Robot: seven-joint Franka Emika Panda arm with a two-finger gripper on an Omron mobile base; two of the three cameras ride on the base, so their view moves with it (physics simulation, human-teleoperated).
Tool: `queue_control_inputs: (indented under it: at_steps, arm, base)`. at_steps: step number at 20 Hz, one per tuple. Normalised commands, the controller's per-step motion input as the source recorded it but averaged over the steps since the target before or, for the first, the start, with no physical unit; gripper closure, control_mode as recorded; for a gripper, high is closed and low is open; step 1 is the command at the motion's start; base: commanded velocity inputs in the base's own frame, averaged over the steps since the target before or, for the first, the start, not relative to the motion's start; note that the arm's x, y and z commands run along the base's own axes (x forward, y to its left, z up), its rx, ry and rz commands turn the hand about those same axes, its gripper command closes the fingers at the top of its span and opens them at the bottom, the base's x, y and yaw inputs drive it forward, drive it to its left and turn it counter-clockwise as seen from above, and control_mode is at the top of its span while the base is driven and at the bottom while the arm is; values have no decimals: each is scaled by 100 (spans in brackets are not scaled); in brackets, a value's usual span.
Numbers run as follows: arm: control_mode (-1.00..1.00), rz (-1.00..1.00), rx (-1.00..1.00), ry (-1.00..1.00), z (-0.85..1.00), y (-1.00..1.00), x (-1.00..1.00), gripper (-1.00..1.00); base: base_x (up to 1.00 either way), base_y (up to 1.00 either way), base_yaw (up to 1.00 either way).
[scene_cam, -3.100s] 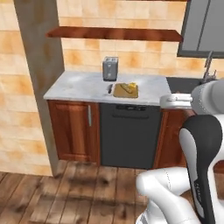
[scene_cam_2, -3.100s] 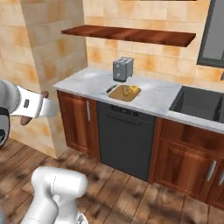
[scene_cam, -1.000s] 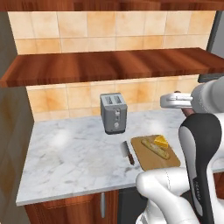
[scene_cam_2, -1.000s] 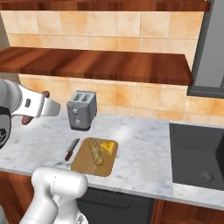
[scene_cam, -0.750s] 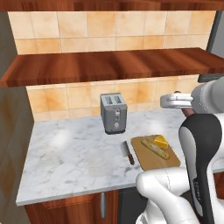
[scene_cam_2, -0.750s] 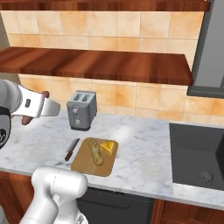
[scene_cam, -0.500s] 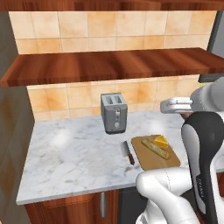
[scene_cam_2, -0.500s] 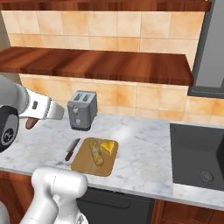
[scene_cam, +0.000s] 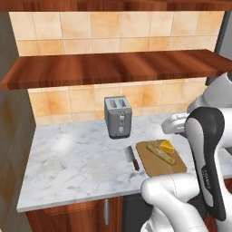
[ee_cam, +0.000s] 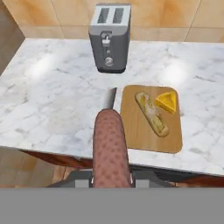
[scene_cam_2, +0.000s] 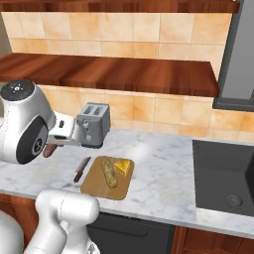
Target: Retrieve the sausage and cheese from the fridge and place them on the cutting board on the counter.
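A: How many things sit on the cutting board (ee_cam: 151, 131)?

B: Two. One yellow cheese (ee_cam: 167, 102) wedge at the board's 1 o'clock corner in the hand view, and one pale, speckled baguette-like loaf (ee_cam: 152, 113) lying lengthwise just beside it, toward 9 o'clock of the wedge.

A: And the sausage (ee_cam: 110, 148)?

B: One, reddish-brown, not on the board. The gripper (ee_cam: 111, 178) is clamped on it; in the hand view it sticks up from between the fingertips at 6 o'clock and points toward 12, with its rounded end over the counter's (ee_cam: 52, 100) front part, near the board's 9 o'clock edge. In the right base view the sausage (scene_cam_2: 49, 149) shows as a dark red stub under the hand.

A: Anything else on the counter?

B: One grey two-slot toaster (ee_cam: 110, 36) at 12 o'clock, standing upright by the tiled wall, and one knife (scene_cam_2: 81, 169) lying alongside the board's left edge, partly hidden behind the sausage in the hand view.

A: Above that?

B: Two long wooden shelves (scene_cam: 113, 67) across the wall, one above the other.

A: Is the board near the counter's edge?

B: Yes, near its front edge.
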Motion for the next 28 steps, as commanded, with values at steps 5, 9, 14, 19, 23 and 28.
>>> queue_control_inputs:
  at_steps: [5,9,14,19,23,28]
  arm:
    - [-100,23,-15,14,-54,-3,65,100]
    - [-100,17,-21,2,-61,0,45,100]
    - [-100,16,-14,0,-57,-1,41,100]
    - [-100,11,0,0,-15,0,35,100]
    - [-100,9,0,1,-24,-3,19,100]
    - [-100,3,0,3,-48,-2,1,100]
  base:
    - [0,0,0]
    - [0,0,0]
    - [0,0,0]
    - [0,0,0]
    - [0,0,0]
    - [0,0,0]
